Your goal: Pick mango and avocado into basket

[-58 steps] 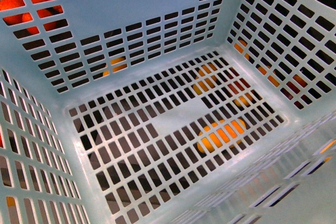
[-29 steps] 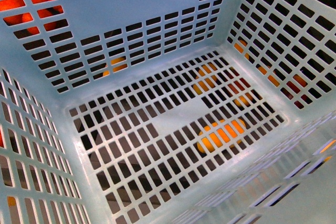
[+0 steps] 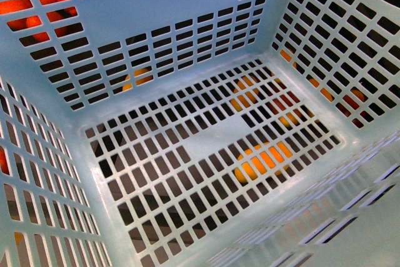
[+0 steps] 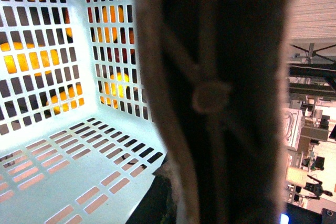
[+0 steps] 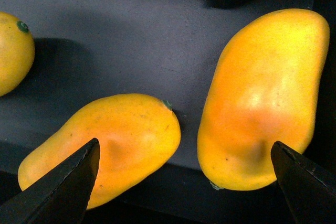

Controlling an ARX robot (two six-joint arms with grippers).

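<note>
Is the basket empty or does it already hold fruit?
Empty: the basket floor is bare; orange fruit shows only through its slots, outside.

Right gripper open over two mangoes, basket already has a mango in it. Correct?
Not quite. Front view shows the basket empty; the orange fruit lies under its slotted floor. The right gripper is open over two mangoes.

A mango (image 5: pixel 262 98) lies just beside another mango (image 5: pixel 113 140) on the worktop (image 5: pixel 131 40). More fruit (image 3: pixel 262 161) sits below the basket (image 3: pixel 212 134), under its floor.
</note>
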